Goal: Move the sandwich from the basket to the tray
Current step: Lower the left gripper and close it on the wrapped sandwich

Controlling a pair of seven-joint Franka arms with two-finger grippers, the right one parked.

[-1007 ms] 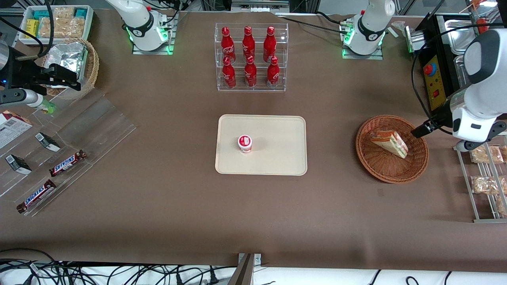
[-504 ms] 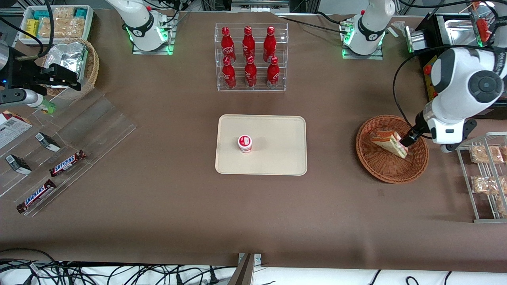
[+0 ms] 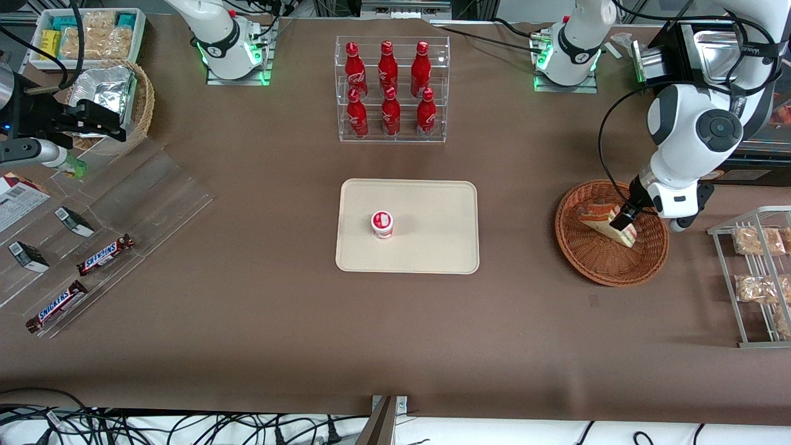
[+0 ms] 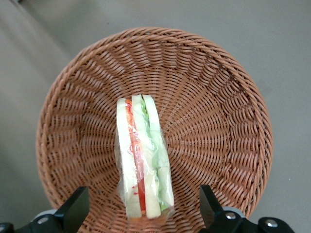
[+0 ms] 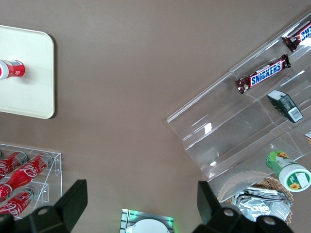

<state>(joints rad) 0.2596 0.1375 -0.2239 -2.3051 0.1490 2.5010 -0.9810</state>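
The wrapped sandwich (image 3: 602, 220) (image 4: 142, 162), pale bread with red and green layers, lies in the round reddish-brown basket (image 3: 596, 262) (image 4: 218, 116) toward the working arm's end of the table. My gripper (image 3: 623, 222) (image 4: 143, 214) hangs open just above the sandwich. One dark finger stands on each side of the sandwich's wide end without touching it. The cream tray (image 3: 432, 198) (image 5: 24, 92) lies at the table's middle, beside the basket, toward the parked arm's end.
A small red-and-white cup (image 3: 382, 224) stands on the tray. An acrylic rack of red bottles (image 3: 390, 89) is farther from the camera than the tray. A wire rack of bagged snacks (image 3: 757, 275) sits beside the basket. Acrylic shelves with Snickers bars (image 3: 105, 254) lie toward the parked arm's end.
My gripper has come down and now sits above the sandwich. The sandwich and basket have not moved.
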